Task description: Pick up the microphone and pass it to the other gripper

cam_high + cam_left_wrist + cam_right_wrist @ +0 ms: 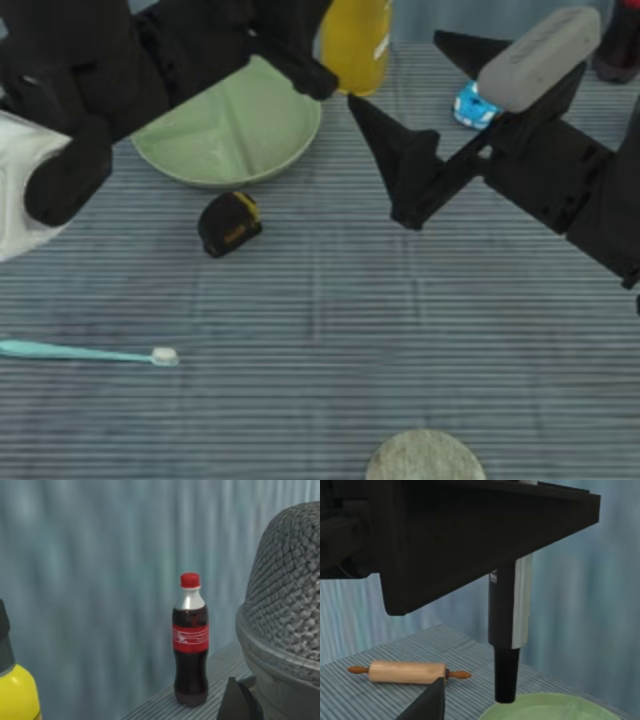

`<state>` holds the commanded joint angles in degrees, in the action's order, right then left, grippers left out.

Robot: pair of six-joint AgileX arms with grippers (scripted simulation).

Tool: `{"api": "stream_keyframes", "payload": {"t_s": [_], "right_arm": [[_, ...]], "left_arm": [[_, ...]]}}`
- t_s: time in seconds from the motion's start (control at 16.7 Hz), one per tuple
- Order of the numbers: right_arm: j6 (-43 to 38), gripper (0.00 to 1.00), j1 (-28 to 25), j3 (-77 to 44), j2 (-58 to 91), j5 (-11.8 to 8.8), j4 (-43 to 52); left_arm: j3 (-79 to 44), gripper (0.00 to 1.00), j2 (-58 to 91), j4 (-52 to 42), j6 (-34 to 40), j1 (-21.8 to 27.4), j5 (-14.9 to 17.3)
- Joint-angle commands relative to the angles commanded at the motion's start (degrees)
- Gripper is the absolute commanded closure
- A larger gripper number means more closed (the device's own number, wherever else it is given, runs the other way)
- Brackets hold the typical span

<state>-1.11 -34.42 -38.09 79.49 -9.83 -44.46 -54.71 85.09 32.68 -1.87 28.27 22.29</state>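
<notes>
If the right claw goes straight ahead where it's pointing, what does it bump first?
Probably the microphone, held by the left gripper over the green bowl. The open right gripper points at it, though depth is unclear.

**Soft, even light; blur only close to the lens**

The top view is evenly and moderately lit, with no hard shadows on the striped table [330, 300]; the bowl [228, 135] shows gentle shading inside. The yellow bottle [356, 40] carries a pale sheen. In the left wrist view the cola bottle [190, 640] is fairly sharp with a highlight on its neck, while the backdrop is a smeared blue-grey. In the right wrist view the microphone [509, 630] has a bright strip down one side.
</notes>
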Motion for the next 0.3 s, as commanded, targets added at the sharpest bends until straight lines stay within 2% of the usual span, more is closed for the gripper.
{"api": "stream_keyframes", "payload": {"t_s": [0.18, 0.3], "right_arm": [[-0.13, 0.0, 0.59, 5.14, -5.93, -1.07, 0.67], [-0.13, 0.0, 0.69, 6.11, -6.96, -1.32, 0.74]], "left_arm": [[1.62, 1.0, -2.12, 0.0, 0.31, -3.46, 3.11], [2.01, 1.0, -2.54, -0.04, 0.45, -4.24, 3.76]]}}
